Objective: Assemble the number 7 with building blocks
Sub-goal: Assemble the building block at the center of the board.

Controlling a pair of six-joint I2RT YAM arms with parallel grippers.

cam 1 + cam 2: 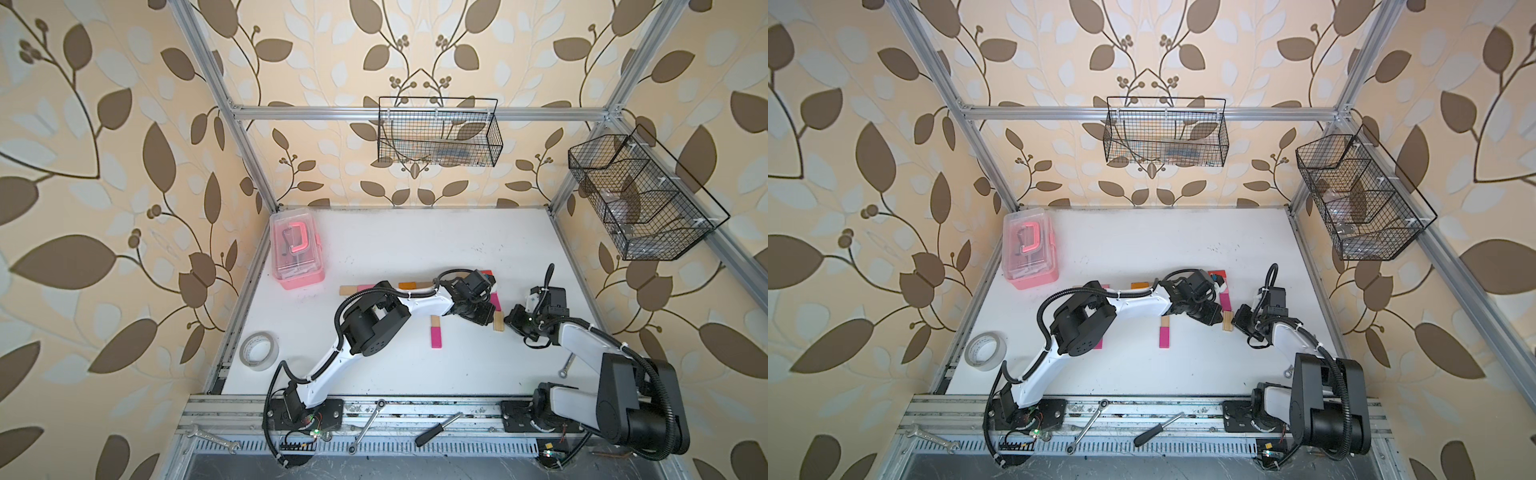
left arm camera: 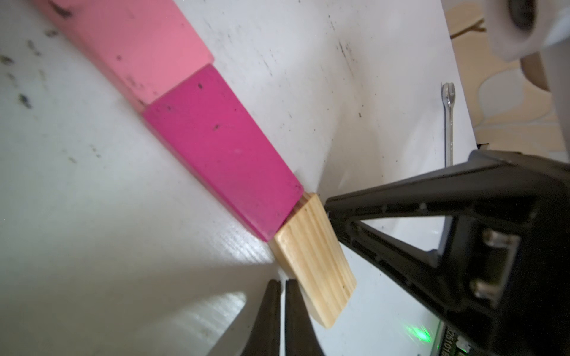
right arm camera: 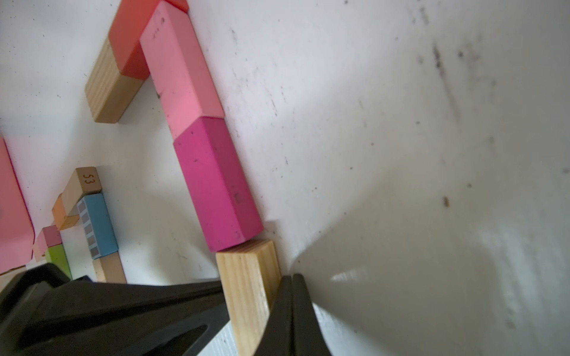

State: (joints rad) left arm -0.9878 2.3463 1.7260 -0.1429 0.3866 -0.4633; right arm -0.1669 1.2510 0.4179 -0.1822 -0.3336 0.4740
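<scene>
**Two shut grippers with one wood block between them**

Closest to us, on the metal rail at the front, lie a spanner (image 1: 212,439), a long wrench (image 1: 368,424) and a screwdriver (image 1: 438,428). A bit farther in, a roll of tape (image 1: 258,350) sits at the edge of the white table (image 1: 415,374), on the left arm's side.

Next we see a loose magenta block (image 1: 436,338) lying flat. A short wood piece (image 1: 434,321) touches its far end.

Then come the two grippers. The left gripper (image 2: 282,285) has its fingers pressed together and holds nothing. The right gripper (image 3: 291,279) is pinched closed too, and nothing is in it.

Between them the plain wood block (image 2: 314,265) lies flat on the table. The left gripper's tip is just beside one long side of it. The right gripper's tip is against the other long side and seems to touch it.

The far end of this block meets a magenta block (image 2: 222,148). After that comes a pink block (image 3: 182,67), all in one line. At the far end of the line a red block (image 3: 129,40) touches the pink one, and another wood block (image 3: 105,92) carries on from the red one, going sideways.

Off to the side, near the left gripper, we see a blue block (image 3: 98,225) with a striped edge.

Farther back, the pink box (image 1: 296,251) stands in the far corner on the left arm's side. Two wire baskets (image 1: 440,133) hang on the walls.
</scene>
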